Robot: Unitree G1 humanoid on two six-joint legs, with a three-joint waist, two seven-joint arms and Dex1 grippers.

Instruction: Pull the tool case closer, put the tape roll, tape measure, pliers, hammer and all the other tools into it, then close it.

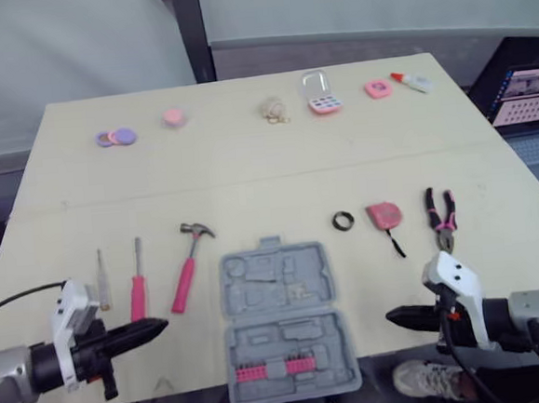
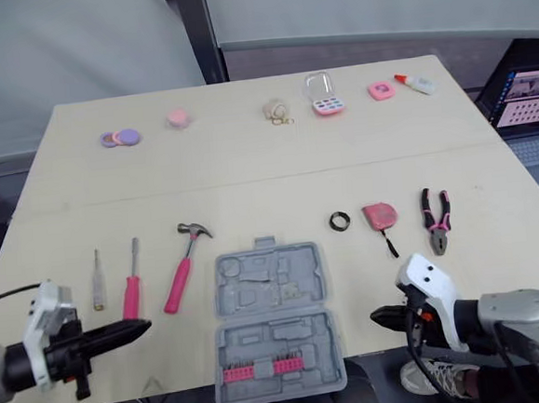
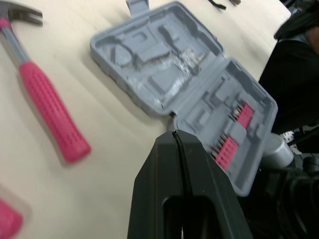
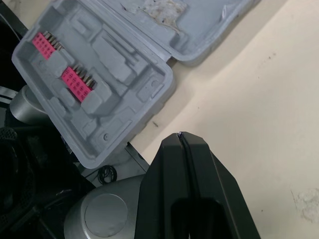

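Left gripper (image 1: 156, 328) and right gripper (image 1: 396, 317), both pressed together, flank the case (image 1: 276, 290). Probably light, stiff plastic; hold its rim

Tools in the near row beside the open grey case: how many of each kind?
Screwdrivers (one pink-handled, one pale-handled): 2
Pink-handled steel hammer: 1
Black tape roll: 1
Pink tape measure: 1
Pink-and-black pliers: 1
Total: 6

Grey tool case (image 1: 284, 322) open flat between pink hammer (image 1: 186, 273) and pliers (image 1: 441, 214)
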